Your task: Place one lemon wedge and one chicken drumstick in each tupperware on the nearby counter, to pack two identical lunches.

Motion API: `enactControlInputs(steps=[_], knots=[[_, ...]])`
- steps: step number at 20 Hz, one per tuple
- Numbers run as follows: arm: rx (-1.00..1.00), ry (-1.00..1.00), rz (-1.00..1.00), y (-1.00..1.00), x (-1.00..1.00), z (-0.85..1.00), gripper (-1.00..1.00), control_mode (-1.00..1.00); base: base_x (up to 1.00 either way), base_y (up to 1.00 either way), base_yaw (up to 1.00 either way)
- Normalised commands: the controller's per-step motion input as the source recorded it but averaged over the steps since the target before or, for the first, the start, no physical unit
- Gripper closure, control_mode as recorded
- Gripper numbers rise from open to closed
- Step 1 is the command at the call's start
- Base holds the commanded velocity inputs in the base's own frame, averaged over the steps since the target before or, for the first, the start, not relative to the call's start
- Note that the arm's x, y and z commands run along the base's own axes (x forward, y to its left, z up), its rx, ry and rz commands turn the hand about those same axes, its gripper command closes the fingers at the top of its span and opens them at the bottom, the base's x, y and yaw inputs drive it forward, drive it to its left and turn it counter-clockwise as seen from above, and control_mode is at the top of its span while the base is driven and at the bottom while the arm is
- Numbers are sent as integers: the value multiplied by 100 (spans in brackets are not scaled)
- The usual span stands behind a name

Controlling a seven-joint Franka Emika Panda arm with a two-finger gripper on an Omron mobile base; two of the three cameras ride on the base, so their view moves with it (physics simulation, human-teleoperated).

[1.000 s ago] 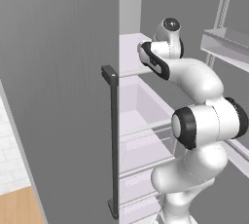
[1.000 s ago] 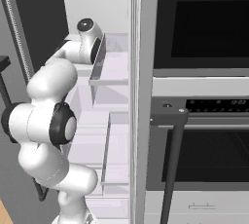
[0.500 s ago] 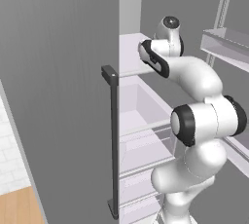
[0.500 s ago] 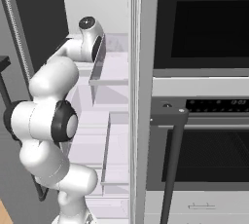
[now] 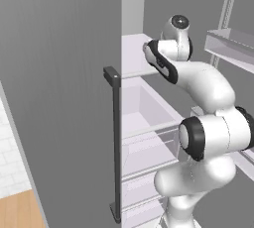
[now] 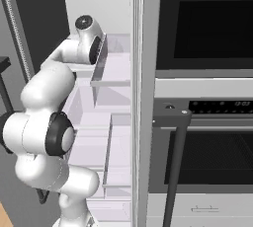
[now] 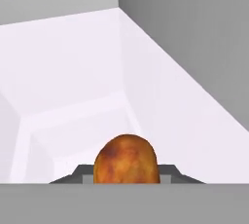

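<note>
- Low in the middle of the hand view, the rounded meaty end of a drumstick (image 7: 126, 159) sits between the two dark tips of the jaws, which press against its sides; I take it as gripped, though the tips themselves are barely visible.
- A second ago the jaws stood wide; they have since drawn in around the meat, so this looks like the moment of the grasp.
- Beyond the drumstick, the pale shelf (image 7: 82, 72) of the fridge runs back to its grey rear wall, and the meat seems to be held clear of that shelf.
- High in the left base view, the arm (image 5: 198, 81) reaches into the open fridge at the top shelf, past the grey door (image 5: 59, 88) with its dark handle (image 5: 116, 142).
- On the right of the right base view stands a dark oven (image 6: 207, 97).
- Packing has hardly begun by my reading: this drumstick has yet to be lifted out and carried to a container on the surface.
</note>
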Motion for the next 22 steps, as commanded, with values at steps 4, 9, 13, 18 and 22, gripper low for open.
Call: enactControlInputs(steps=[4, 9, 13, 18, 22], knots=[[0, -42, 7, 6, -100, 60, 100, -100, 0, 0, 0], [0, -40, 13, 16, -100, 59, 100, -100, 0, 0, 0], [0, -34, 14, 25, -100, 57, 100, -100, 0, 0, 0], [-14, -9, 17, 49, -100, 13, 100, -100, 0, 0, 0], [-15, 7, 15, 30, -100, -7, 100, -100, 0, 0, 0]])
